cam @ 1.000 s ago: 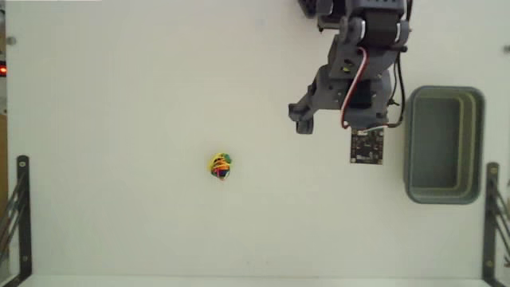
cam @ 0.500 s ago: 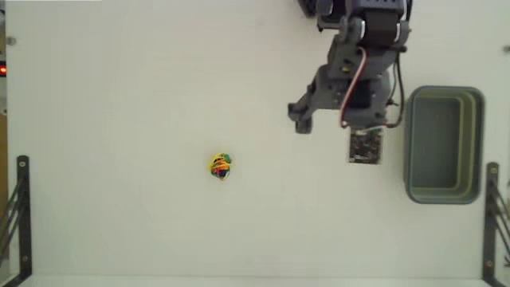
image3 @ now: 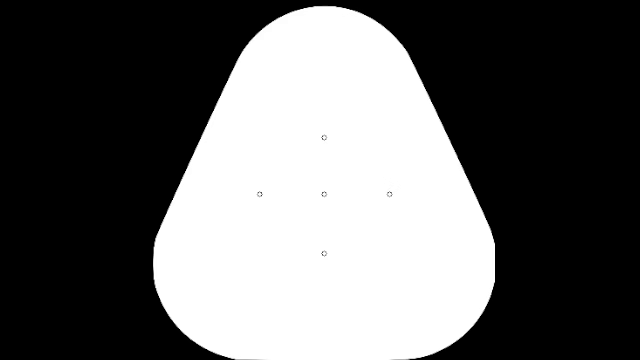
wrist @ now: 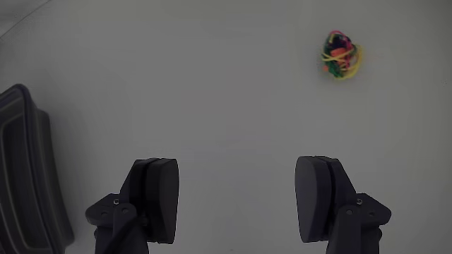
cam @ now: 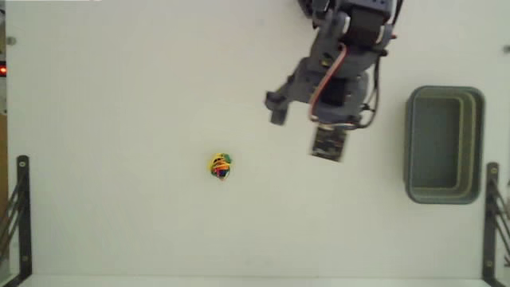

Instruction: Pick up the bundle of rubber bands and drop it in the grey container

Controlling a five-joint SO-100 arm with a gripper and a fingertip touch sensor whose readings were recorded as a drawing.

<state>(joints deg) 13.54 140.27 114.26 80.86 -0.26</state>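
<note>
The bundle of rubber bands (cam: 220, 167), a tiny clump mostly yellow with red, green and blue, lies on the white table left of centre in the fixed view. In the wrist view the bundle (wrist: 340, 53) lies at the upper right, well ahead of the fingers. My gripper (cam: 299, 131) hangs above the table at the upper middle, right of the bundle and left of the grey container (cam: 409, 143). In the wrist view the gripper (wrist: 240, 197) is open, its two dark fingers wide apart with nothing between them. The container's dark edge (wrist: 28, 176) shows at the left there.
Black metal brackets stand at the lower left edge (cam: 20, 215) and the lower right edge (cam: 494, 215) of the table. A small red light (cam: 2, 70) glows at the left border. The arm's body (cam: 355, 32) enters from the top.
The arm has swung left, away from the container and toward the bundle. The bundle and the container have not moved.
</note>
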